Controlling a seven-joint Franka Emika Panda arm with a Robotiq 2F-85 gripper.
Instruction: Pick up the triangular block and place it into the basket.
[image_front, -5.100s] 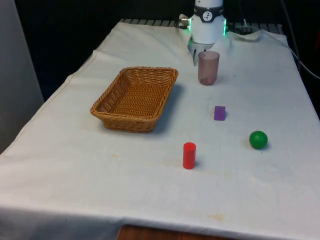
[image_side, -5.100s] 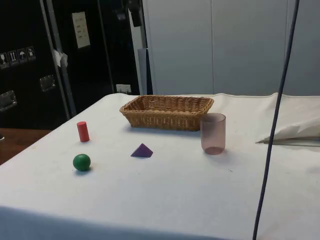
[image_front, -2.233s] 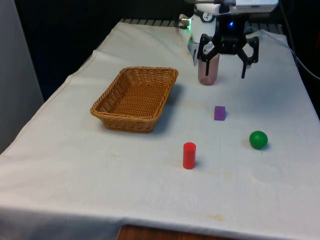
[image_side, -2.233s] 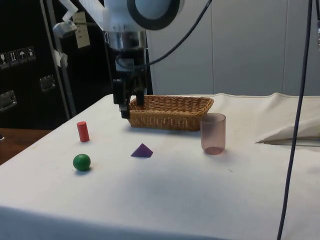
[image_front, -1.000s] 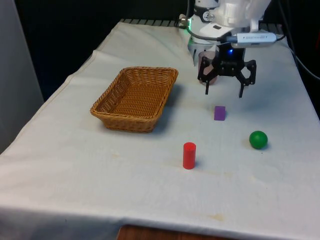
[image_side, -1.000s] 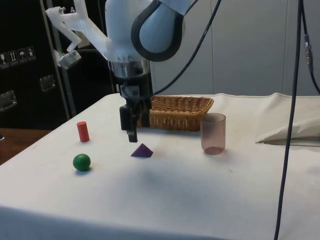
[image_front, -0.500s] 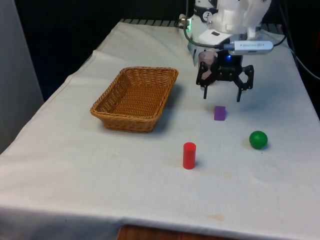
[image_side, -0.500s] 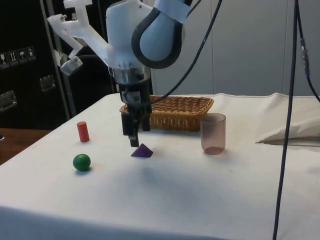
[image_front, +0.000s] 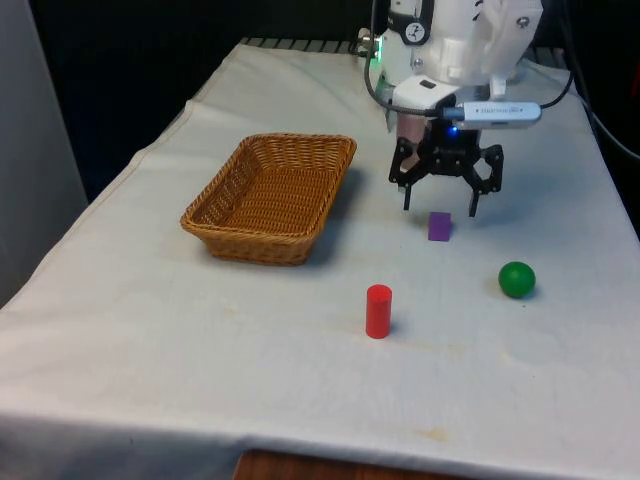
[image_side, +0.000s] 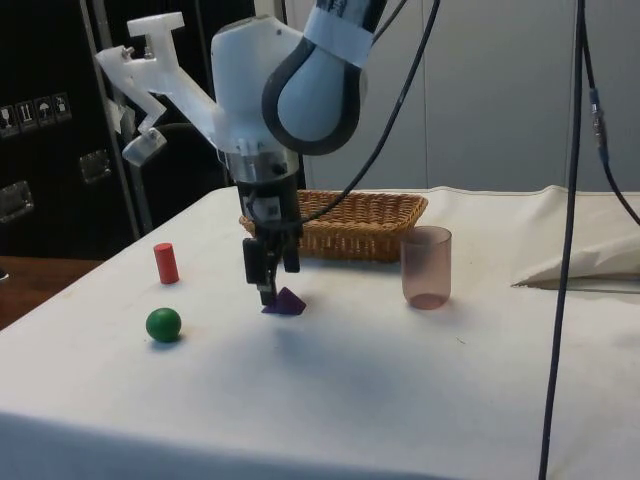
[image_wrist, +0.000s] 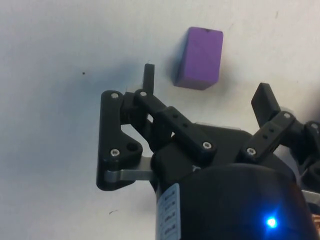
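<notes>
The end effector (image_front: 438, 197) hangs low over the worktop (image_front: 150, 330) with its fingers (image_wrist: 148, 76) spread wide and nothing between them. Directly beneath and slightly ahead of it lies the purple triangular block (image_front: 439, 226), resting on the cloth. In the wrist view the block (image_wrist: 198, 58) sits just beyond the fingertips, roughly centred on the gap, which suggests the spread is set so the two fingers can come down either side of it. In the side view the lower fingertip appears level with the block (image_side: 288, 301) and just beside it, though whether it touches cannot be told.

The wicker basket (image_front: 272, 195) stands off to one side of the end effector (towards the front view's left), well apart from the block, so a lift and a sideways carry would probably be needed. A translucent pinkish cup (image_side: 426, 266) stands behind the end effector and is largely covered by the arm in the front view. A red cylinder (image_front: 378, 311) and a green ball (image_front: 517, 279) lie farther out on the worktop, clear of the fingers.

The block's sloped faces are hard to read from the front view, where it looks like a small square; the side view shows its peak. The far finger is partly cut off in the wrist view.
</notes>
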